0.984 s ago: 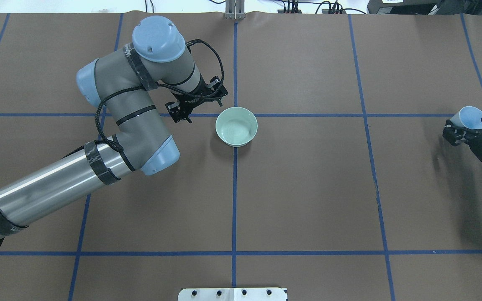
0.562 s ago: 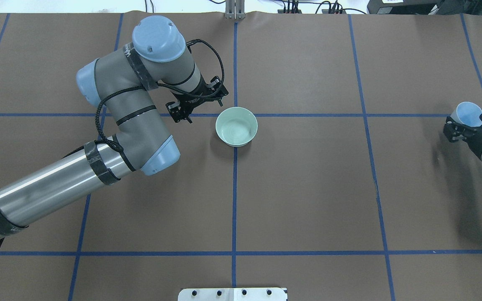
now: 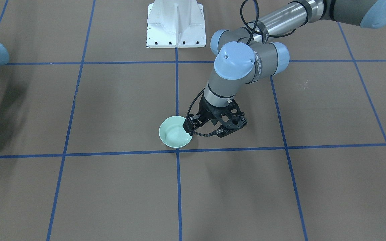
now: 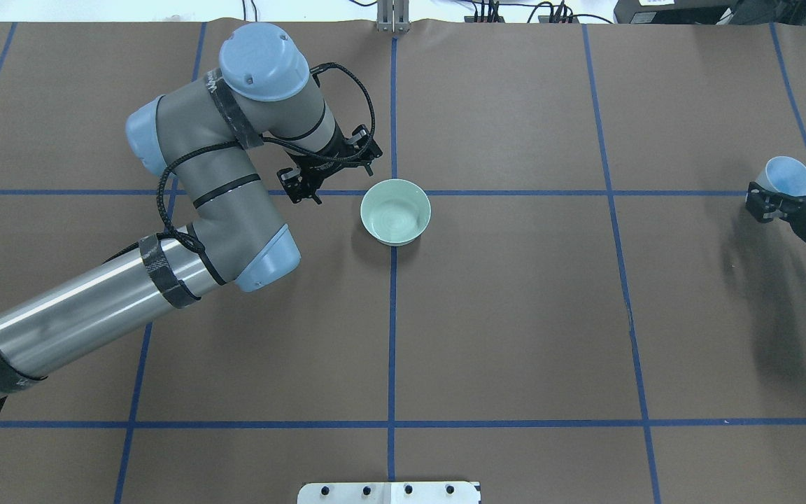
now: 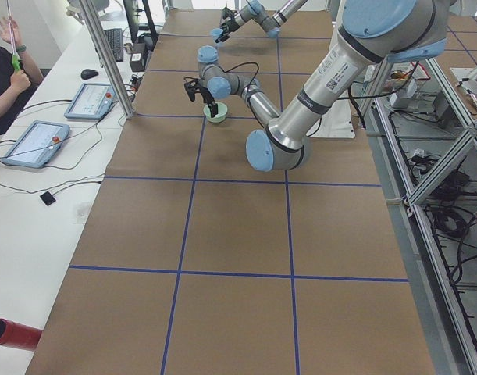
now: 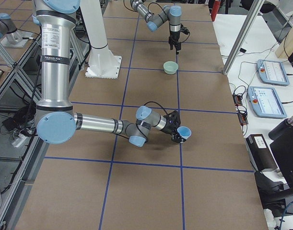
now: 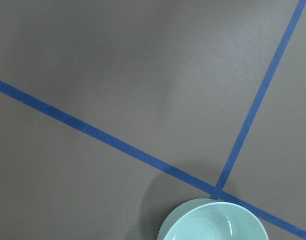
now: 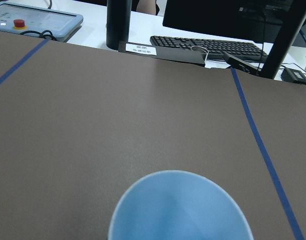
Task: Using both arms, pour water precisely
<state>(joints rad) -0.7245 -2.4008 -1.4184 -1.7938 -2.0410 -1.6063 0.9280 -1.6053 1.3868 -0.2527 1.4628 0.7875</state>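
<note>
Overhead exterior: carry cup (image 4: 786, 175), clamped in right gripper (image 4: 788, 194) at right edge of table (image 4: 515, 315), level toward centre bowl (image 4: 395, 211), just beside left gripper (image 4: 331, 175), spread wide and empty, then tip slowly.

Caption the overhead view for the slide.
Left gripper hovers open beside the green bowl; right gripper holds a blue cup far off to the right.

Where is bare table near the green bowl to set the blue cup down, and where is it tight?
Bare: the brown paper table cover from the pale green bowl to the right gripper shut on the light blue cup, and from the bowl to the white pedestal. Tight: the bowl's other side, beside the open left gripper.
</note>
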